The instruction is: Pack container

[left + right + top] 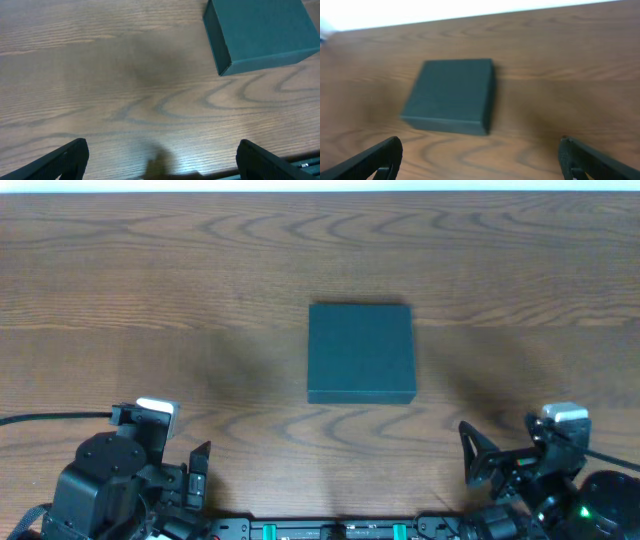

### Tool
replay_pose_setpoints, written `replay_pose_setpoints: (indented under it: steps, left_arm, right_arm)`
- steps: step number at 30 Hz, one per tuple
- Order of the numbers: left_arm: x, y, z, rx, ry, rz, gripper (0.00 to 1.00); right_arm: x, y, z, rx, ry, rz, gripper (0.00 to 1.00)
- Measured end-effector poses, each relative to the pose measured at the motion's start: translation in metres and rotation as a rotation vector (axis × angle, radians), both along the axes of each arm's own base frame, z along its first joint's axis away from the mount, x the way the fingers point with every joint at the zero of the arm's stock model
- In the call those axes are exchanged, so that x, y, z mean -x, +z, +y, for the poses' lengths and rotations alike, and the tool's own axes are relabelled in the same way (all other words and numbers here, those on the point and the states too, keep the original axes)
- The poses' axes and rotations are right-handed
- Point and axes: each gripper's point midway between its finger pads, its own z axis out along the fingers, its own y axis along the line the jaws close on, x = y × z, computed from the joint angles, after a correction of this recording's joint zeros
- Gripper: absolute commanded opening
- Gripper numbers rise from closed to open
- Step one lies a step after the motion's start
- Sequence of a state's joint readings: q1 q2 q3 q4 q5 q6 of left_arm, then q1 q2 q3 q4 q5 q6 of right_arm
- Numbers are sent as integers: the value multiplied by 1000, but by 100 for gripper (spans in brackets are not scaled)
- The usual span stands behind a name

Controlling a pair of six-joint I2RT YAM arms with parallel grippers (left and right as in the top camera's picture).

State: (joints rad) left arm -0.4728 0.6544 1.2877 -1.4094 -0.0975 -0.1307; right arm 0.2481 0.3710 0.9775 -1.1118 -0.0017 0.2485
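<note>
The container (360, 352) is a dark teal square box lying shut and flat on the middle of the wooden table. The left wrist view has the container (265, 32) at its upper right, and in the right wrist view the container (452, 95) lies ahead, left of centre. My left gripper (160, 162) hovers open over bare wood near the front left of the table, well short of the box. My right gripper (480, 160) is open too, at the front right, with nothing between its fingers. Both arms sit low at the near edge in the overhead view.
The wooden table (150, 300) stretches wide on every side of the box. Its far edge (470, 17) meets a bright white background. A black cable (50, 420) trails off to the left from the left arm. A rail with teal clips (330, 530) runs along the near edge.
</note>
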Motion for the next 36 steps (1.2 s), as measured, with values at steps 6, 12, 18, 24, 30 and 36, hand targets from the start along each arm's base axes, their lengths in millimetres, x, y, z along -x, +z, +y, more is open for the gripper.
replay_pose_setpoints:
  steps: [6, 12, 18, 24, 30, 36]
  left_arm:
    - [0, 0, 0, 0, 1, 0, 95]
    - [0, 0, 0, -1, 1, 1, 95]
    - [0, -1, 0, -1, 1, 1, 95]
    - [0, -1, 0, -1, 1, 1, 95]
    - [0, -1, 0, -1, 1, 1, 95]
    - [0, -1, 0, -1, 1, 1, 95]
  right_arm:
    - [-4, -39, -12, 56, -51, -9, 99]
    - [2, -86, -18, 58, -74, -38, 99]
    - [-3, -130, -23, 83, -114, 49, 99]
    - [-3, -165, -25, 109, -117, 138, 99]
    - [3, -185, -24, 122, -107, 206, 99]
    - [3, -185, -24, 157, -76, 199, 99]
